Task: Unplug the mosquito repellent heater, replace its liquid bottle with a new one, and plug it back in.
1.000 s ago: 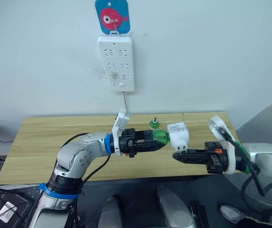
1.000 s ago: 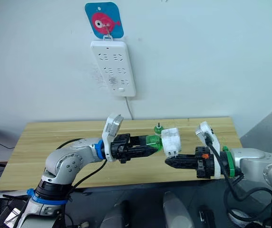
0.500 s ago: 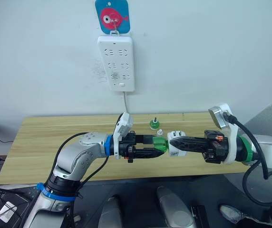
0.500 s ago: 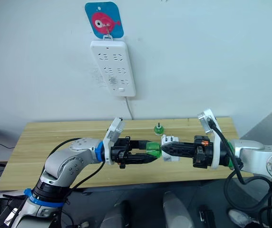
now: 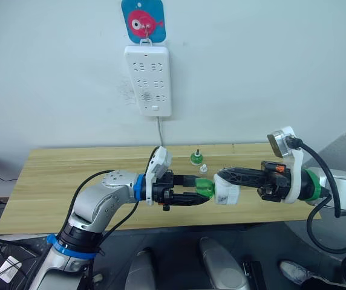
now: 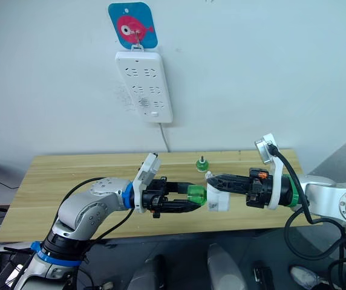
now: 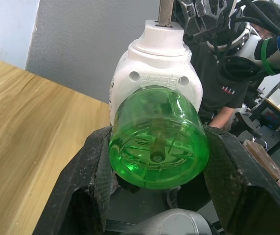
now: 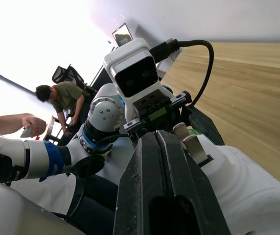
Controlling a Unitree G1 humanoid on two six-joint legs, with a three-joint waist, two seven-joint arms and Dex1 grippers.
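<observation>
The heater (image 5: 226, 194) is unplugged and held in the air over the table's (image 5: 52, 181) front edge. The right gripper (image 5: 221, 176) is shut against its side. The left gripper (image 5: 204, 190) squeezes the green bottle (image 5: 204, 188), now joined to it. Plugging into the power strip (image 5: 148, 80) is left.

Heater (image 7: 154, 73) prongs visible; bottle (image 7: 157, 137) neck buried inside.

White wall power strip (image 5: 148, 80) hanging under a blue fish-print hook plaque (image 5: 143, 20), light wooden table (image 5: 58, 181), seated person (image 8: 61, 98) behind.
</observation>
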